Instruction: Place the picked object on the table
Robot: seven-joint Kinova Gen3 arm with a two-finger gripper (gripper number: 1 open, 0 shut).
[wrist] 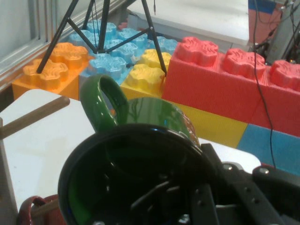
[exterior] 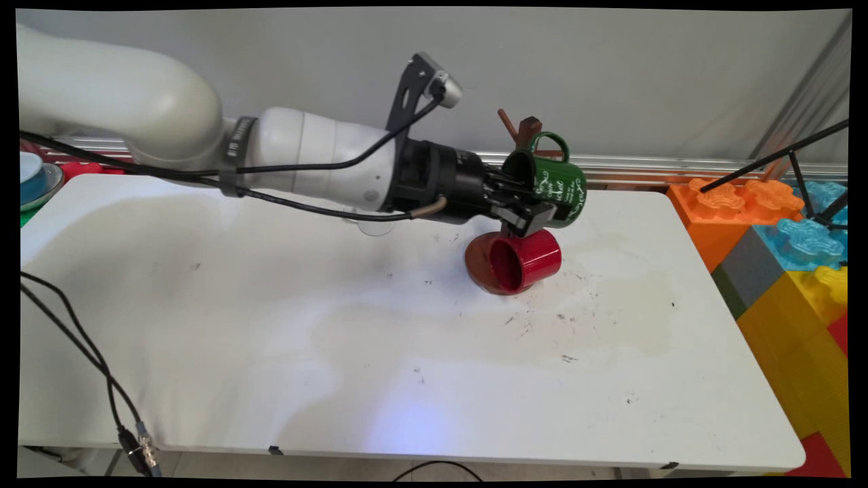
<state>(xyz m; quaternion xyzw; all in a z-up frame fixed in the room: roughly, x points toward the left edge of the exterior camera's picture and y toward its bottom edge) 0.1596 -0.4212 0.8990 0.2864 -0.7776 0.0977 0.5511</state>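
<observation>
Your claw (exterior: 525, 203) is clenched on the rim of the green mug (exterior: 557, 186), one finger inside, one outside. The mug hangs above the surface (exterior: 271, 325) on its side: mouth facing back along the claw, handle up, long axis roughly level. Just below lies a red mug (exterior: 525, 261), apparently on a brown stand base (exterior: 478, 261). Beyond are big blocks (wrist: 225, 75).

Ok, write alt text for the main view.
A black two-finger gripper holds a dark green ceramic mug sideways above a white table. Just below, a red ceramic mug hangs on a brown wooden mug rack.
</observation>
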